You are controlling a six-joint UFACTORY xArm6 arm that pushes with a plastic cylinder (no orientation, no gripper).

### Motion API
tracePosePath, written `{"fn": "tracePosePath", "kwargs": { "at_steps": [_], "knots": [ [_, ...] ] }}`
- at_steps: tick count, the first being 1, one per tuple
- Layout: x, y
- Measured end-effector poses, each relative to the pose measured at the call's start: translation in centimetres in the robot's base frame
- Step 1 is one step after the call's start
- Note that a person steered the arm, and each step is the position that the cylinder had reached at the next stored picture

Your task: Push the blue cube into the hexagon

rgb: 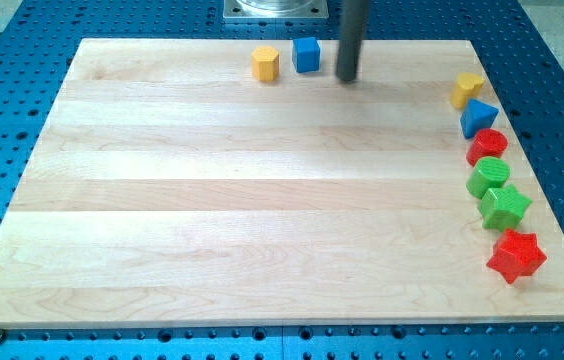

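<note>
My tip (pixel 348 78) sits right of the blue cube (pixel 307 55).

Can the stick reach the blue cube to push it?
Probably yes. My tip sits just to the view's right of the blue cube, nothing between them, and the yellow hexagon waits on the cube's other side.
</note>
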State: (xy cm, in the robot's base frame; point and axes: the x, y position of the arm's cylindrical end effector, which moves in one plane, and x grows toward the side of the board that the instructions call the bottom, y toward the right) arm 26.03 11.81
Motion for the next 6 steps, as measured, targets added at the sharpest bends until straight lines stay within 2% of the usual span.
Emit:
{"fn": "tracePosePath", "kwargs": {
  "at_steps": [1,2,3,4,5,6],
  "knots": [
    [-3.3,-3.5],
    [-3.4,-7.3],
    [-1.0,-10.4],
    [1.9,-10.2],
    [-2.0,-2.2],
    [-5.4,9.4]
  ]
}}
